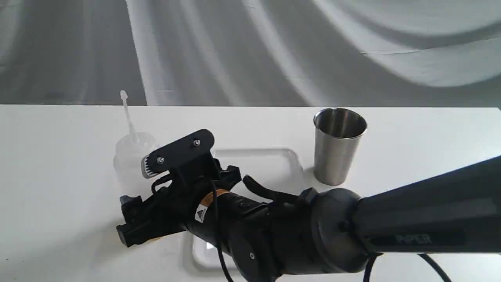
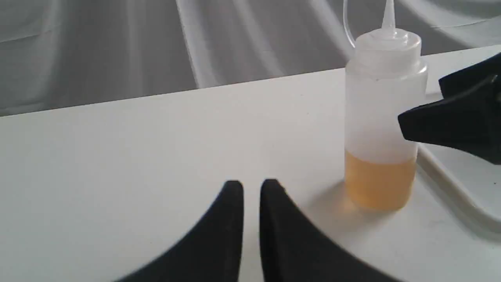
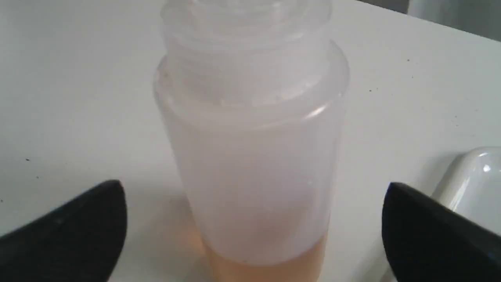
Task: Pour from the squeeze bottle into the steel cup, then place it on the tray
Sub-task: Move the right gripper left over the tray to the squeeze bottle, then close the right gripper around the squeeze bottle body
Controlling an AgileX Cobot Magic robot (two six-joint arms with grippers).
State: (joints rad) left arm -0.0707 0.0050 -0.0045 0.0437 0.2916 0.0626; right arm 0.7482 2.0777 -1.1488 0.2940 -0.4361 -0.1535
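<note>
- The squeeze bottle (image 3: 250, 156) stands straight up on the white tabletop (image 1: 58, 156); it is just beside the tray (image 1: 274, 156), not on it; its thin nozzle points up
- Yellow-brown liquid fills only the bottom part of the bottle; the rest looks cloudy white
- The right claw (image 3: 254, 192) is spread wide, with one black finger on each side of the bottle; a gap shows between each finger and the bottle, so it is not pinching anything
- The right arm reaches across the tray from the right to get to the bottle; it hides much of the tray
- The tray is flat, white and shiny, with a low rim; it lies between the bottle and the steel cup (image 1: 338, 145)
- The steel cup stands upright on the tabletop near the tray's far right corner, well apart from the bottle; its mouth faces up
- The left claw (image 2: 252, 184) is high over the tabletop, well away from the bottle; its two fingers are almost pressed together with only a thin slit between them, and nothing is in it
</note>
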